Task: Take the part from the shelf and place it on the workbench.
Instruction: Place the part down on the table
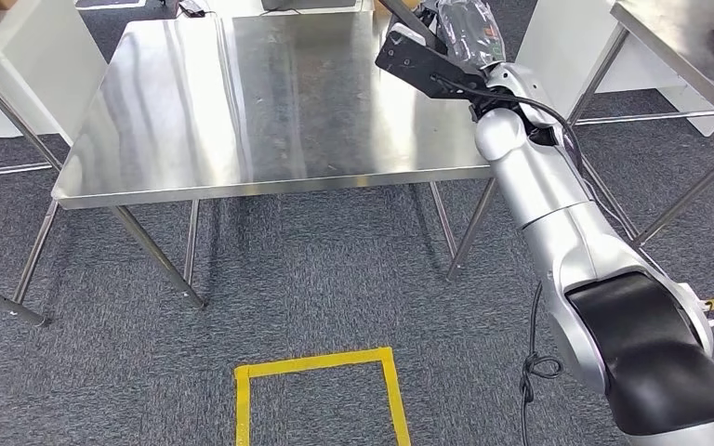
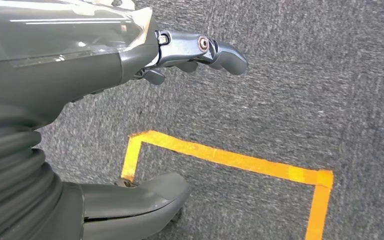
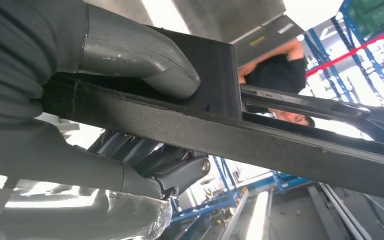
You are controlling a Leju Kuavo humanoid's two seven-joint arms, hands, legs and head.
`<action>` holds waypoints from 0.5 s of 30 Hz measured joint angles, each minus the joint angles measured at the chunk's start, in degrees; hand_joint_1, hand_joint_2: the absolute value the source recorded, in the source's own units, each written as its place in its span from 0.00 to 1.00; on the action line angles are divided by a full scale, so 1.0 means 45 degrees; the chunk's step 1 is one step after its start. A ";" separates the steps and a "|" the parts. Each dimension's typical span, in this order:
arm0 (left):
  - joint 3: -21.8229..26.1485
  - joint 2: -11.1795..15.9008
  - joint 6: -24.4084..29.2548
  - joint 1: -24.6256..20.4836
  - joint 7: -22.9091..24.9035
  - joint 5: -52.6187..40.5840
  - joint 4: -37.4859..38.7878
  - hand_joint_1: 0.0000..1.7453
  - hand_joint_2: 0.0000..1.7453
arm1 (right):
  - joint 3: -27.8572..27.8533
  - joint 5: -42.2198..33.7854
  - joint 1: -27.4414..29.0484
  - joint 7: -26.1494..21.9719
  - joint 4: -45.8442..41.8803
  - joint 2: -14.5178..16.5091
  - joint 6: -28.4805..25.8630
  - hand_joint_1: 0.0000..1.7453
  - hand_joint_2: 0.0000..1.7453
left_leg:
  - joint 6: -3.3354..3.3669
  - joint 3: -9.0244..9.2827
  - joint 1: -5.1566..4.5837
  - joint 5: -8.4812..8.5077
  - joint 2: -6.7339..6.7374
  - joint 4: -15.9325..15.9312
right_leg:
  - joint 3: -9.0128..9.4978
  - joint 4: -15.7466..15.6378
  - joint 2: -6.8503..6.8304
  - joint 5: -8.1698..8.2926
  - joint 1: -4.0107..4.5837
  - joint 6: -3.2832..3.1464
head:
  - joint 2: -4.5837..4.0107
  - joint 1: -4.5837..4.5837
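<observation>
My right hand grips a flat black part and holds it over the right side of the steel workbench, well above the top. In the right wrist view the thumb presses on one face of the black part and the darker fingers wrap the other face. My left hand hangs over the carpet, thumb and fingers apart, holding nothing.
A yellow tape square marks the grey carpet in front of the workbench. A second steel table stands at the right, white cabinets behind. A person stands beyond the part in the right wrist view.
</observation>
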 joint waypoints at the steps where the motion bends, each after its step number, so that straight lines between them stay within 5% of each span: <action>1: 0.0000 0.0006 -0.0001 -0.0001 0.0000 0.0001 0.0000 0.00 1.00 | 0.0010 -0.0013 -0.0003 -0.0008 0.0001 -0.0004 -0.0021 1.00 1.00 | -0.0093 0.0021 -0.0013 -0.0089 -0.0026 0.0048 | 0.0279 -0.0534 0.0010 0.0191 0.0004 -0.0050 | 0.0000 -0.0002; 6: -0.0002 0.0010 -0.0001 -0.0001 0.0025 -0.0012 0.0004 0.00 1.00 | 0.0035 -0.0029 -0.0003 -0.0006 -0.0019 -0.0052 -0.0061 1.00 1.00 | -0.0395 -0.0088 0.0043 -0.0409 0.0085 0.0384 | 0.0578 -0.0748 0.0050 0.0073 0.0031 -0.0649 | 0.0000 -0.0026; 10: -0.0006 0.0009 0.0000 -0.0012 0.0066 -0.0023 0.0005 0.00 1.00 | 0.0059 -0.0040 0.0077 -0.0006 -0.0040 -0.0074 -0.0070 1.00 1.00 | -0.0573 -0.1926 0.0066 -0.1228 0.0372 0.3395 | 0.0988 -0.0755 0.0053 -0.0252 0.0079 -0.0956 | 0.0000 -0.0036; 12: -0.0005 0.0003 0.0000 0.0001 0.0083 -0.0023 0.0005 0.00 1.00 | 0.0074 -0.0040 0.0166 -0.0006 -0.0040 -0.0086 -0.0070 1.00 1.00 | -0.0478 -0.2509 0.0047 -0.0767 0.0380 0.3685 | 0.1271 -0.0757 0.0057 -0.0491 0.0145 -0.0984 | 0.0000 -0.0038; 15: -0.0007 0.0038 0.0000 0.0002 0.0085 -0.0023 0.0006 0.00 1.00 | 0.0089 -0.0041 0.0201 -0.0006 -0.0039 -0.0108 -0.0077 1.00 1.00 | -0.0021 -0.1811 -0.0121 0.1015 0.0406 0.1293 | 0.1779 -0.0827 0.0053 -0.0911 0.0229 -0.0964 | 0.0000 -0.0029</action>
